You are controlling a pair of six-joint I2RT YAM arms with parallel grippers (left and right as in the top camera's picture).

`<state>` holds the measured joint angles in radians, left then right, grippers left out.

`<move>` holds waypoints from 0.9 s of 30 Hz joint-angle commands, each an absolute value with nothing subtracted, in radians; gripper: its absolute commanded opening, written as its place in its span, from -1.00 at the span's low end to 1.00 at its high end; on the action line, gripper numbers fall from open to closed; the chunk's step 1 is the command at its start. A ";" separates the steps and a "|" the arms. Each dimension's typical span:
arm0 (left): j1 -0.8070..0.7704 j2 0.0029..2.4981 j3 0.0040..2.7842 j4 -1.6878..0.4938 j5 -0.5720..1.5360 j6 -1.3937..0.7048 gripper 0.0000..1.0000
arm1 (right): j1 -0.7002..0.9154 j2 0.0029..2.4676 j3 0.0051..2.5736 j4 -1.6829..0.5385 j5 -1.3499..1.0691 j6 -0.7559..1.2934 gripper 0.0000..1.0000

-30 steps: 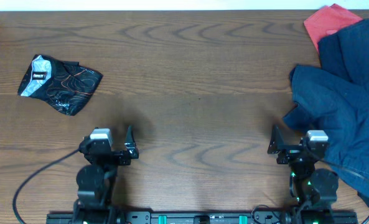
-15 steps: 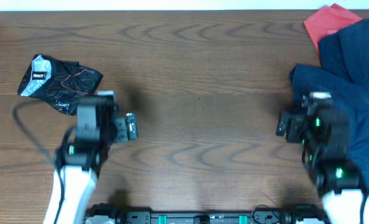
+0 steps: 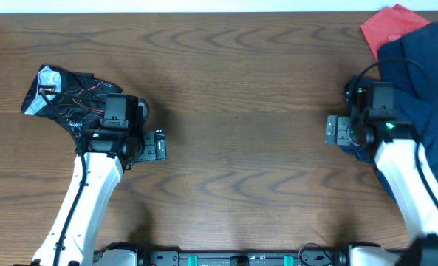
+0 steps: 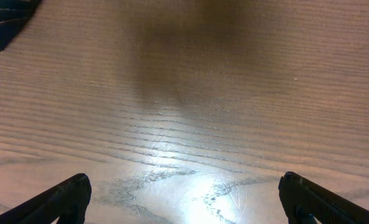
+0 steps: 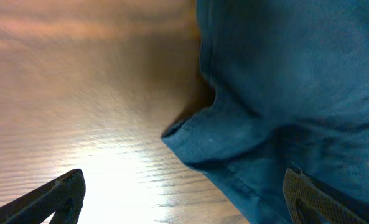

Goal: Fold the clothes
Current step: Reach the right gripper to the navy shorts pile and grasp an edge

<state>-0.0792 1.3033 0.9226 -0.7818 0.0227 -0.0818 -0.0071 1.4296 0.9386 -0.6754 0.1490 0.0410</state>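
Arms just swung up-frame: R gripper (image 3: 334,131) at navy pile (image 3: 418,74) far right, L gripper (image 3: 160,145) by black garment (image 3: 63,96) upper left. Both splayed wide, 1st grab pending.

left claw (image 4: 184,190) advanced near black garment (image 3: 63,92) | right claw (image 5: 184,186) over navy garment (image 3: 425,89)

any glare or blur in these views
Left wrist: bright glare patch low on the table, a dark shadow above it. Right wrist: glare at lower left, the navy garment soft and blurred. Overhead: even light, right arm blurred.

Glossy wood-grain table (image 3: 233,96), overhead glare
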 commanded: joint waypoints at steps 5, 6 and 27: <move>-0.075 1.304 0.937 -0.784 0.018 -0.091 0.96 | -0.015 1.635 0.948 -0.616 0.259 0.069 0.98; -0.075 1.304 0.937 -0.784 0.018 -0.091 0.96 | -0.016 1.658 0.948 -0.601 0.277 0.086 0.99; -0.075 1.304 0.937 -0.781 0.018 -0.091 0.96 | -0.068 1.558 1.033 -0.601 0.292 0.110 -0.98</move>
<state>-0.0792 1.3037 0.9226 -0.7815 0.0227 -0.0818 -0.0387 1.6848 0.9615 -0.5880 0.2691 0.1024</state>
